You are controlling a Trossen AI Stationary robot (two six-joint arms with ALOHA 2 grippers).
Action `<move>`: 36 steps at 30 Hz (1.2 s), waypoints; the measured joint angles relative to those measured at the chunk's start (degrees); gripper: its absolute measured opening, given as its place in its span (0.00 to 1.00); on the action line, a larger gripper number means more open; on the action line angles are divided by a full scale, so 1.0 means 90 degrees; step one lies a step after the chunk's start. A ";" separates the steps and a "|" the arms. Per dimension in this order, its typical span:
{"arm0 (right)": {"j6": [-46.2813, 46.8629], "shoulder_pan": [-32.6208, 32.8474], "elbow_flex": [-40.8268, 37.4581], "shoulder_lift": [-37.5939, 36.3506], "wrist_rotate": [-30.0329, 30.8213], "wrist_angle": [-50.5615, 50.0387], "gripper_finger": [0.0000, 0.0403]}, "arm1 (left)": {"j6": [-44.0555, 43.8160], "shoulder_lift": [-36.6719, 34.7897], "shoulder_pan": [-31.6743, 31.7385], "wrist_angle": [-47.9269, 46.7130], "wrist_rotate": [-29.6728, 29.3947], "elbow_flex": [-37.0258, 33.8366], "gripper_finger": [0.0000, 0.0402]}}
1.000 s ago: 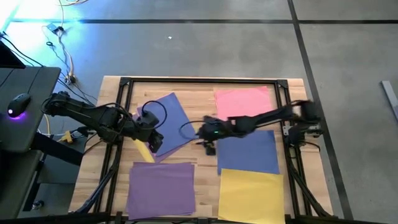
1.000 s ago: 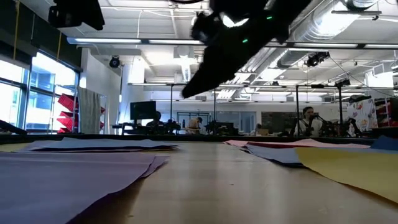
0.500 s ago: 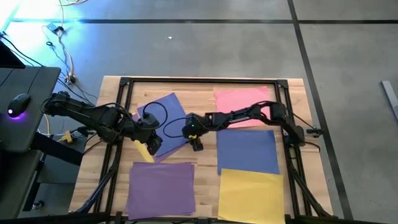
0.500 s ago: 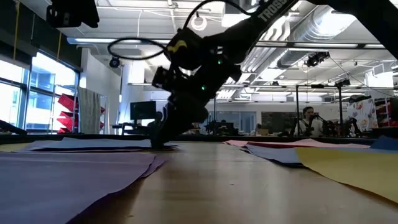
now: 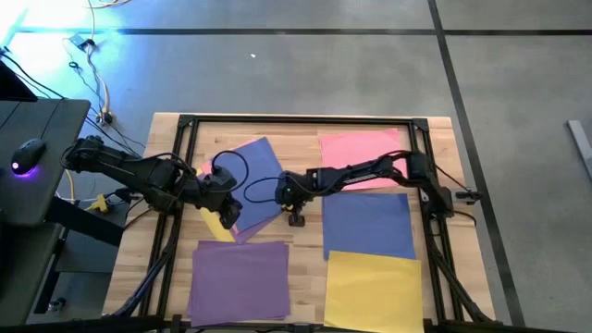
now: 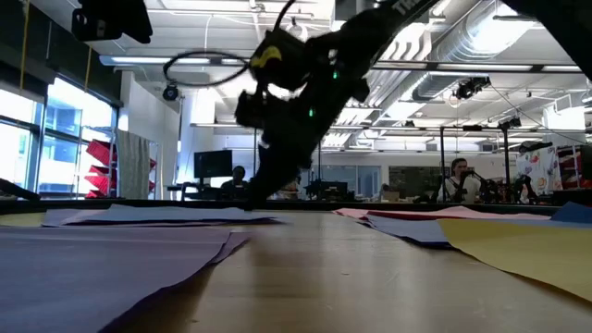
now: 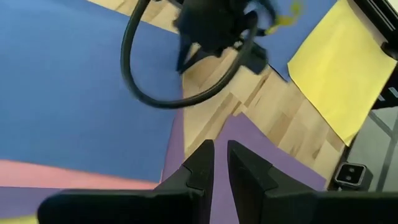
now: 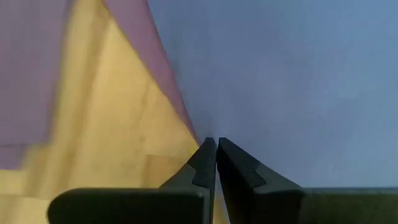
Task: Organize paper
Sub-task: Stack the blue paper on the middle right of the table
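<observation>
On the left of the table (image 5: 166,129), the left gripper (image 5: 231,215) rests over a tilted pile of sheets; its wrist view shows the fingers (image 7: 200,167) drawn close with only a thin gap, nothing visibly between them. That pile has a blue sheet (image 5: 250,180) on top, with a purple sheet (image 5: 242,231) and a yellow sheet (image 5: 215,225) poking out from under its near edge, and a sliver of pink at its left corner. In front of the pile lies a separate purple square (image 5: 240,277). The right gripper (image 5: 285,199) reaches across the middle to the blue sheet's right edge, and its wrist view shows the fingers (image 8: 205,163) clenched right at that edge. To the right lie a pink square (image 5: 363,146) at the back, a blue square (image 5: 370,227) touching it, then a yellow square (image 5: 375,291) at the front.
</observation>
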 joint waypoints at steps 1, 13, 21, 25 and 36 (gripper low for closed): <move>0.0134 -0.0005 0.0002 -0.0140 -0.0035 -0.0042 0.00 | 0.0033 -0.0017 0.0000 -0.0001 -0.0057 -0.0002 0.06; -0.1082 0.0082 0.0010 -0.0531 -0.0052 -0.0593 0.12 | 0.0370 -0.0151 0.0000 0.0010 -0.0267 -0.0002 0.06; -0.1208 -0.0005 0.0012 0.0154 -0.0061 0.1167 0.60 | 0.0370 -0.0151 0.0000 0.0009 -0.0213 -0.0002 0.06; -0.0818 -0.0022 0.0015 0.0689 -0.0051 0.1751 0.75 | 0.0330 -0.0151 0.0002 0.0019 -0.0211 -0.0002 0.06; -0.0306 0.0116 0.0034 0.1013 0.0376 0.1528 0.28 | -0.0014 -0.0151 0.0002 0.0013 -0.0202 -0.0002 0.06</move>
